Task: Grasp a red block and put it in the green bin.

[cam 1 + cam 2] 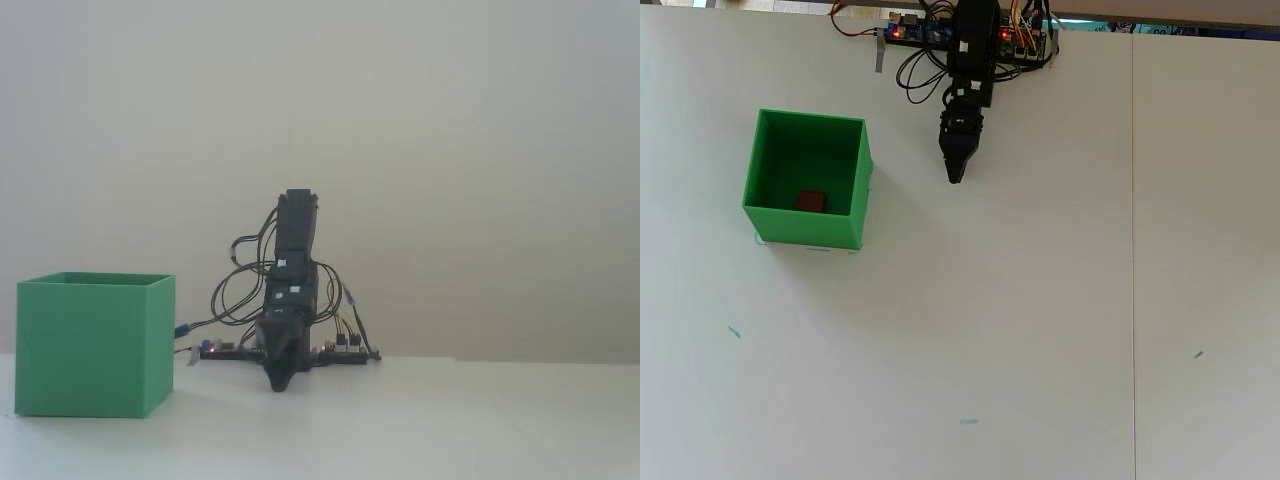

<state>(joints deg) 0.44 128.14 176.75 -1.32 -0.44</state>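
The arm is folded over its base at the far edge of the white tabletop [1040,300], upper links stacked upright in the fixed view and the gripper [956,176] hanging low, its tip pointing down and toward the near side, just above the surface. In the overhead view the gripper [279,385] narrows to a single dark point with no gap showing, so it looks clenched and empty. The red block [811,201] lies on the floor of the green bin [762,158], near the bin's near wall. The bin [90,345] stands to the left of the arm, apart from the gripper. Wires [920,70] loop around the base.
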